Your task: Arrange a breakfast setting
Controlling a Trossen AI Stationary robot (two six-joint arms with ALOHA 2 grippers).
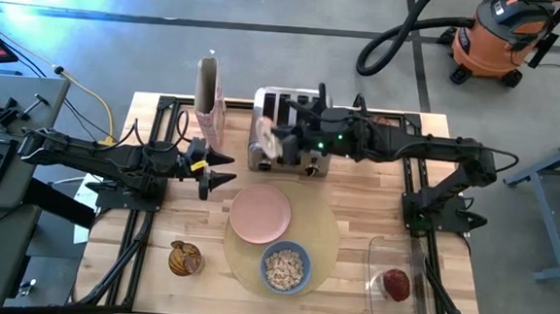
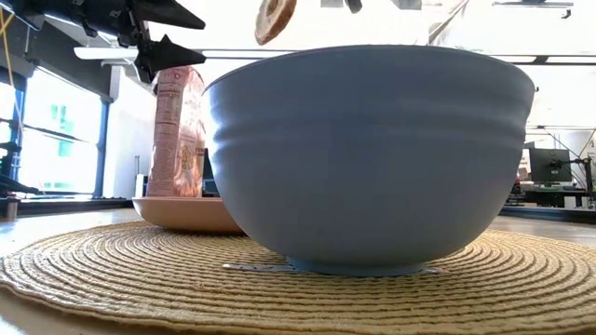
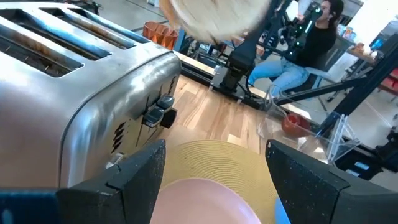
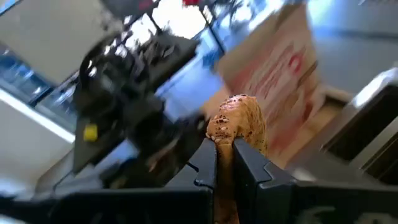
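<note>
My right gripper (image 1: pixel 285 143) reaches in from the table's right and is shut on a bagel half (image 1: pixel 266 142) above the steel toaster (image 1: pixel 284 118). The bagel also shows at the top of the low view (image 2: pixel 277 19). My left gripper (image 1: pixel 223 169) is open and empty, left of the toaster and behind the pink plate (image 1: pixel 260 214). The plate and the blue bowl (image 1: pixel 285 266) of cereal rest on the round tan placemat (image 1: pixel 324 240). The red fruit (image 1: pixel 395 284) lies in a clear container at the near right. My right gripper pinches the bagel half by its rim (image 4: pixel 231 138) between its two fingers (image 4: pixel 205 163). The fingers come roughly level from the table's right. The bagel stands on edge beyond the fingertips, lifted clear above the toaster's left end.
A tall cereal box (image 1: pixel 208 99) stands at the far edge, left of the toaster. An orange cup (image 1: pixel 184 258) lies at the near left. A person (image 3: pixel 311 37) sits beyond the table. Bare wood lies between the cup and the placemat.
</note>
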